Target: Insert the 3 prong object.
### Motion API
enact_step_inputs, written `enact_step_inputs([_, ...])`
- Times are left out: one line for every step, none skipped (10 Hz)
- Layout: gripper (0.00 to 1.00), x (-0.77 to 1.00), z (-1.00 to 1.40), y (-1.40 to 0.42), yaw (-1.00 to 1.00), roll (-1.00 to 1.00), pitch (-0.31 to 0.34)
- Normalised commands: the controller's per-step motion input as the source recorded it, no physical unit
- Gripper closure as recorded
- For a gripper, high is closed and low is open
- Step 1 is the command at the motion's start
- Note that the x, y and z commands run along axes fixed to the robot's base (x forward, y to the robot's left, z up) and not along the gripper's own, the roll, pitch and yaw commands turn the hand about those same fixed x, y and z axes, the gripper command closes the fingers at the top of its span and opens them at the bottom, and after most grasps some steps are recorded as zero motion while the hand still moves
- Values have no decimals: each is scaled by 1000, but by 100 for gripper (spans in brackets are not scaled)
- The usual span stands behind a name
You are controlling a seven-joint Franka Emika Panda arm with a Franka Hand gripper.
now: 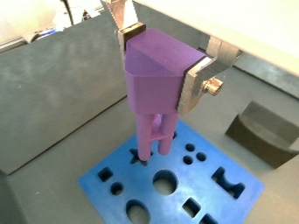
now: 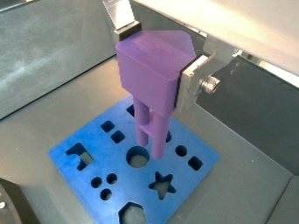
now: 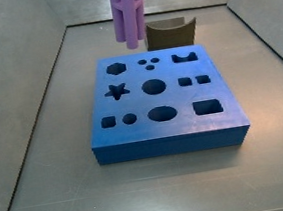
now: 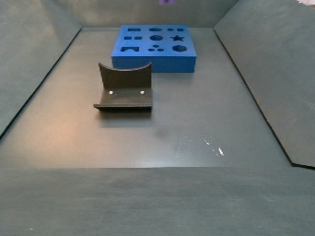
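My gripper (image 1: 166,59) is shut on the purple three-prong object (image 1: 158,80) and holds it upright by its thick head, prongs down. Both wrist views show this, with the silver fingers (image 2: 193,77) pressed on either side of the head (image 2: 149,74). The prongs hang over the blue block (image 1: 187,188) with its several cut-out holes (image 2: 100,171). In a side view the prongs (image 3: 130,18) end a little above the block's far edge (image 3: 163,139), near three small round holes (image 3: 147,65). The gripper itself is above that frame.
The dark fixture (image 3: 168,32) stands just behind the block and shows in a wrist view (image 1: 264,131) beside it. In a side view it (image 4: 123,88) stands in front of the block (image 4: 157,57). Grey walls enclose the floor on all sides.
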Motion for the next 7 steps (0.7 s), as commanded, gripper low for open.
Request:
enact_step_inputs([100,723,-860,746,-9,16,11])
enact_step_inputs([100,640,-840,709,-29,19,0])
enact_step_inputs([100,614,-834,626,-46,0,-4])
enact_step_inputs([100,534,-783,440,-66,9,-31])
enact_step_inputs([100,317,-669,151,-229,61,-30])
enact_step_inputs([100,260,-574,211,-231,111,0])
enact_step_inputs([100,0,-460,326,-129,103,0])
